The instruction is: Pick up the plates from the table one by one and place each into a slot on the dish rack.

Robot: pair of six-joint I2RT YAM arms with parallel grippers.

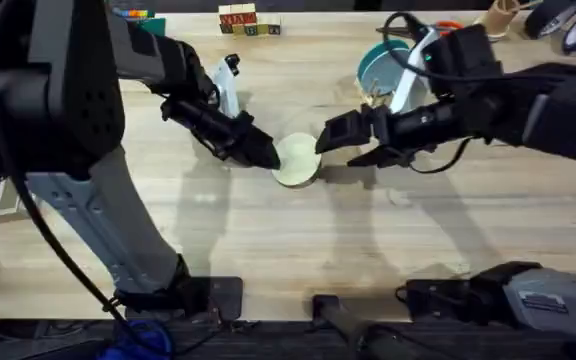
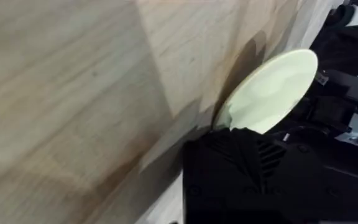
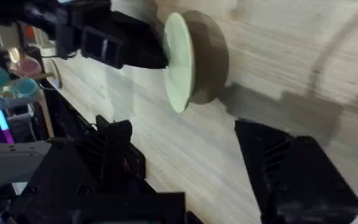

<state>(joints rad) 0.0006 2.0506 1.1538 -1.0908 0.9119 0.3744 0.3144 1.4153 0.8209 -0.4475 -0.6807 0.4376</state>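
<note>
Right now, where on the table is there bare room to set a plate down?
Bare planks lie along the near table, between the two arm bases. It is crowded mid-table, where the left pincer grips the cream plate and the open right pincer faces it.

We found wide free room on the table (image 1: 298,235) on the near side of the plate (image 1: 296,160), where the planks were bare. At the plate itself the way was narrow: the left gripper (image 1: 265,155) closed its left edge and the right gripper (image 1: 320,140), jaws apart, stood just beside its right edge. Behind them a teal bowl (image 1: 378,65) stood on the far part of the table.
</note>
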